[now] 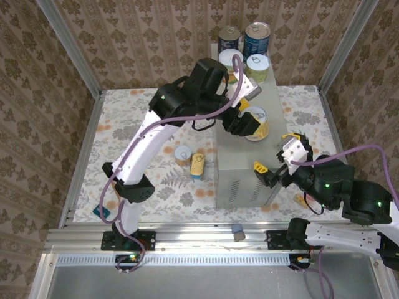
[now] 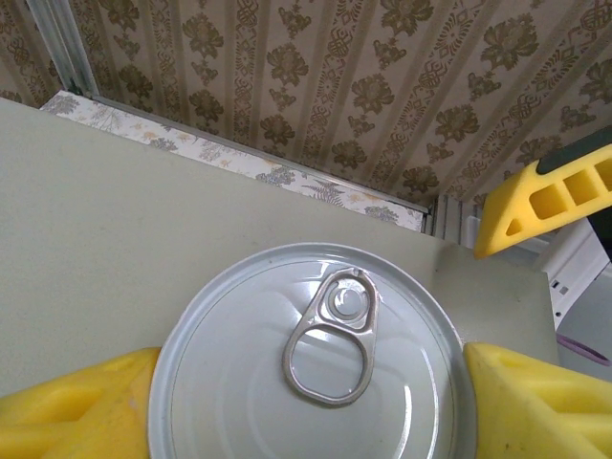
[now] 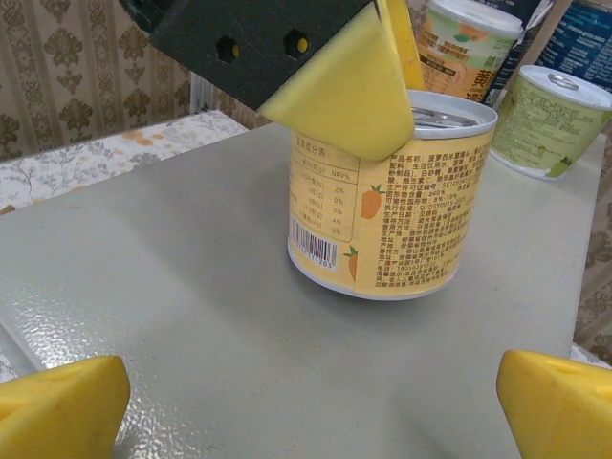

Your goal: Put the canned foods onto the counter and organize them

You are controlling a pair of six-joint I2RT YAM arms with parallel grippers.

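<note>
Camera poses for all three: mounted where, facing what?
Top external: above and behind the robot, looking down on the counter; left arm and right arm show.
Left wrist: straight down onto the yellow can, left gripper flanking it.
Right wrist: low, facing across the counter at that can; right gripper at the bottom corners.
Shared: both wrist views see that can.

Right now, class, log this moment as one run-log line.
left gripper: opening around yellow can | yellow can: on counter | right gripper: open, empty
</note>
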